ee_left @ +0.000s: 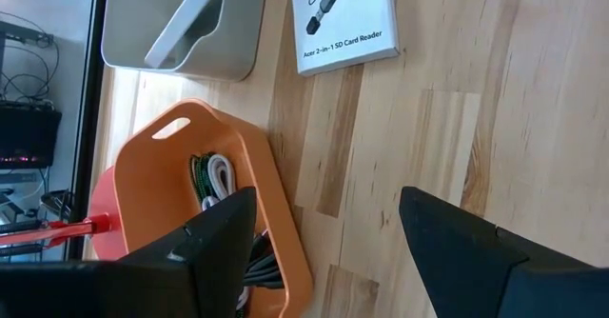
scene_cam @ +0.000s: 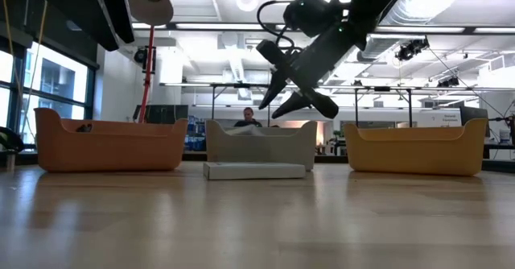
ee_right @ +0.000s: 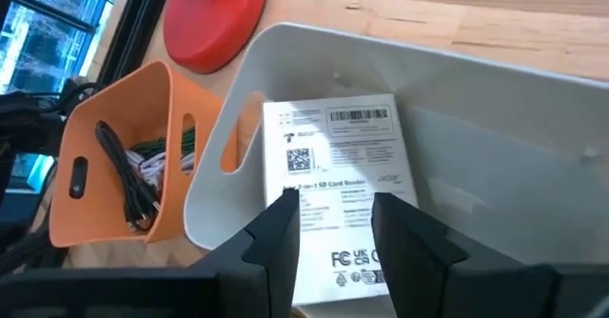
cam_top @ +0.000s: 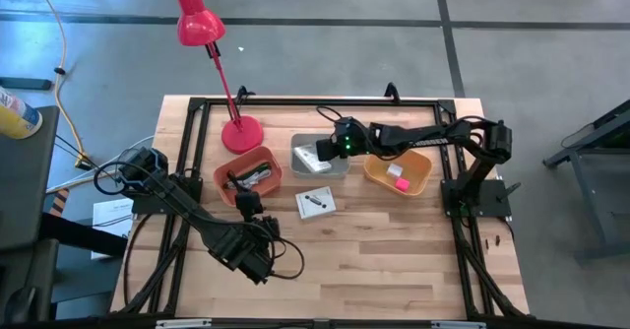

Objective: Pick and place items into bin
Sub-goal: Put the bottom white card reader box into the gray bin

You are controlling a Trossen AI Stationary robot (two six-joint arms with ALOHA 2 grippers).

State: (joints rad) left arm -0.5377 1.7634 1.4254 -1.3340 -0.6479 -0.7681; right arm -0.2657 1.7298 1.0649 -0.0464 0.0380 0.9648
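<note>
**Hovering over the grey bin with a packet inside**

Spanning most of the high view, the wooden table (cam_top: pixel 394 260) carries three bins in a row across the middle of the frame. The right arm reaches in from the right edge of the table toward the centre, and the right gripper (cam_top: pixel 330 148) hangs above the grey bin (cam_top: pixel 335 164) at centre frame; in the low view it shows tilted downward above that bin, clear of the rim. Its fingers (ee_right: pixel 285 232) stand a little apart with nothing between them, seen over the white packet (ee_right: pixel 347 194) that leans inside the grey bin with its printed back facing up.

The left arm lies across the lower left of the table, and the left gripper (cam_top: pixel 246 208) sits just below the orange bin (cam_top: pixel 224 184) at left of centre, its fingers (ee_left: pixel 224 237) spread wide and empty.

A red desk lamp (cam_top: pixel 197 19) stands with its round base (cam_top: pixel 241 132) above the orange bin, its shade reaching to the upper left of the frame.

Right of the grey bin, the yellow bin (cam_top: pixel 418 179) holds a tiny pink block (cam_top: pixel 402 183) and a tiny white block (cam_top: pixel 395 170) just beside it.

A second white packet (cam_top: pixel 315 202), labelled as an SD card reader, lies flat on the table below the grey bin.

Inside the orange bin rest a black cable (ee_right: pixel 128 180) and some green and white bits (ee_right: pixel 166 151), tangled together.
</note>
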